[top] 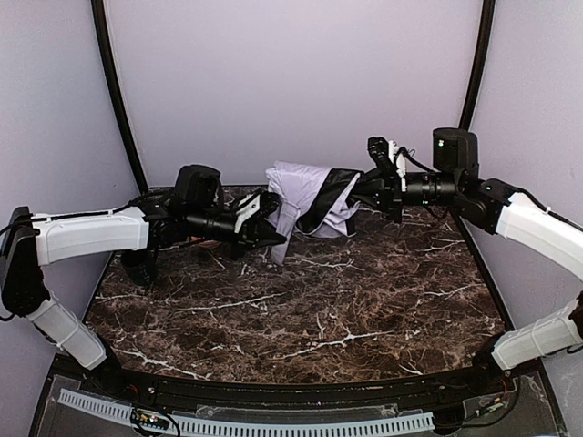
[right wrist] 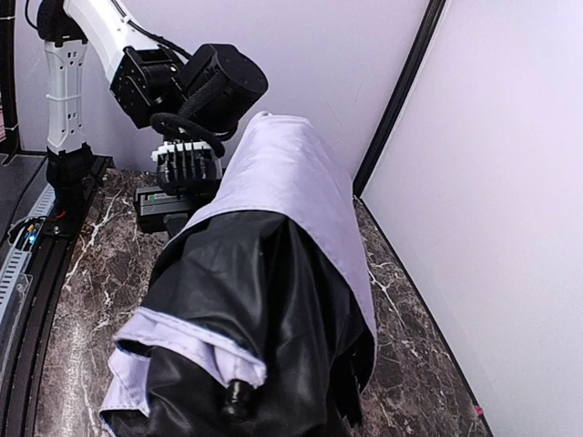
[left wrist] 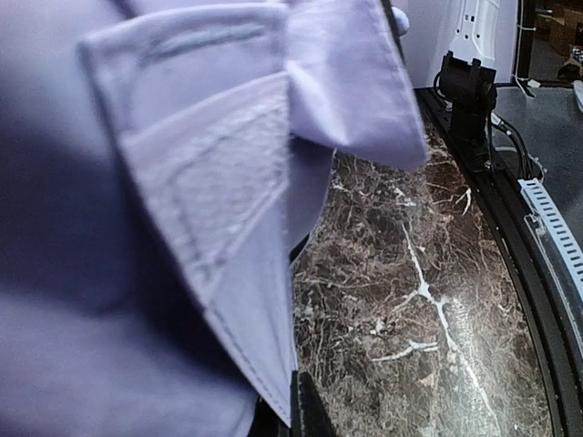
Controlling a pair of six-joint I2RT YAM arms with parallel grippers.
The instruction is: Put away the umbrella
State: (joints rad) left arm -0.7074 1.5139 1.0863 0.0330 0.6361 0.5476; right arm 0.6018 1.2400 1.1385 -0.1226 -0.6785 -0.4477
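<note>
Lavender-silver fabric with a black underside marks the umbrella [top: 305, 191], seen from above bunched and partly folded over the far part of the brown marble table [top: 319, 309]. It spans the gap between the two arms. The left gripper [top: 264, 218] meets its left end with jaws pressed together on the fabric, and a pale flap hangs below. The right gripper [top: 363, 189] is closed into the dark folds at its right end.

In the left wrist view, the pale strap [left wrist: 209, 191] with its stitched fastening patch fills the frame close to the lens, above the marble. The fingers barely show.

In the right wrist view, the umbrella lies straight ahead, black folds nearest and lavender cloth running toward the left arm. The fabric hides this gripper's fingers.
</note>
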